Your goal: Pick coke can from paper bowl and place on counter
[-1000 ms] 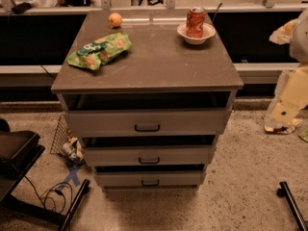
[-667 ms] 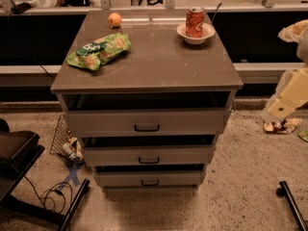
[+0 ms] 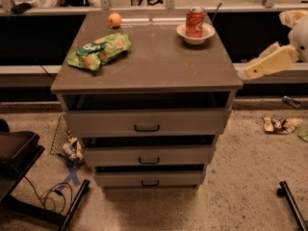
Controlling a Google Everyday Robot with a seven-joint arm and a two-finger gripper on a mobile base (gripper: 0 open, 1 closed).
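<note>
The red coke can [image 3: 195, 21] stands upright in the white paper bowl [image 3: 208, 33] at the back right corner of the grey-brown counter [image 3: 159, 64]. My gripper [image 3: 252, 71] is the pale cream end of the arm at the right. It hangs beside the counter's right edge, pointing left well above top height. It is off the counter, in front of and to the right of the bowl, and touches nothing.
An orange [image 3: 114, 19] sits at the back left of the counter and a green snack bag [image 3: 98, 50] lies at the left. Three drawers with black handles [image 3: 147, 128] stand slightly open. Wrappers [image 3: 278, 124] lie on the floor at right, a black stand [image 3: 19, 153] at left.
The arm at the right has swung left at about the same height, bringing the gripper beside the counter's right edge. The can, bowl, orange and bag have not moved.
</note>
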